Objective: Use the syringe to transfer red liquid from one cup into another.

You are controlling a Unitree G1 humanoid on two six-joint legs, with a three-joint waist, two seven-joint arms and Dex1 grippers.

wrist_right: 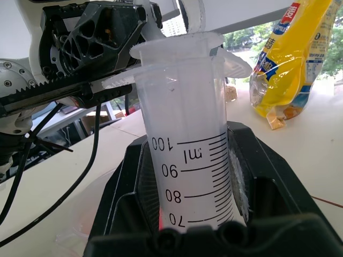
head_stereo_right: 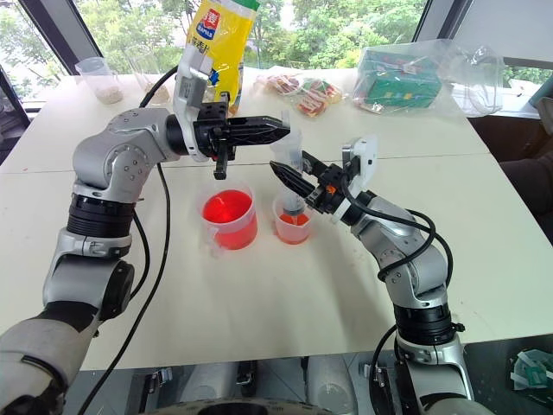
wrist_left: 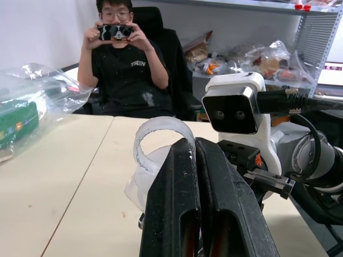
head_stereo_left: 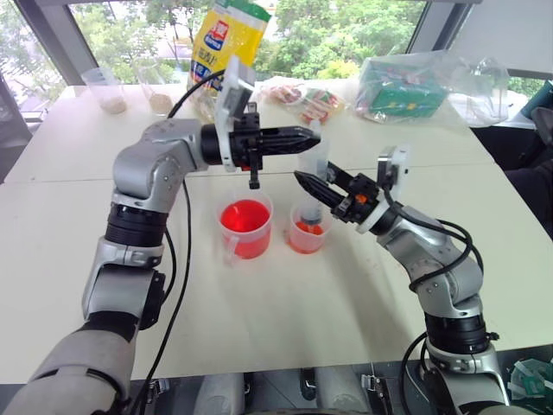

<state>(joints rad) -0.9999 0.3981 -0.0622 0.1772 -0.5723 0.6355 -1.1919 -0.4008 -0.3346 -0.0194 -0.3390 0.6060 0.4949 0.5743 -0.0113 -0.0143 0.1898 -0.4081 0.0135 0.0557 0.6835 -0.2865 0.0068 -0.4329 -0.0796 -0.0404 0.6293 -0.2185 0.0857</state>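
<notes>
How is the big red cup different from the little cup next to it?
The big cup has a side handle; the little cup has none. The big cup is wider and holds more red liquid. The syringe stands in the little cup, while the big cup has no syringe in it. Both are clear plastic and sit upright on the table.

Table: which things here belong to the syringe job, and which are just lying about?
In the job:
syringe
handled red cup
small cup
left gripper
right gripper

Lying about:
yellow bag
green box in plastic
snack packets
two powder cups
</notes>
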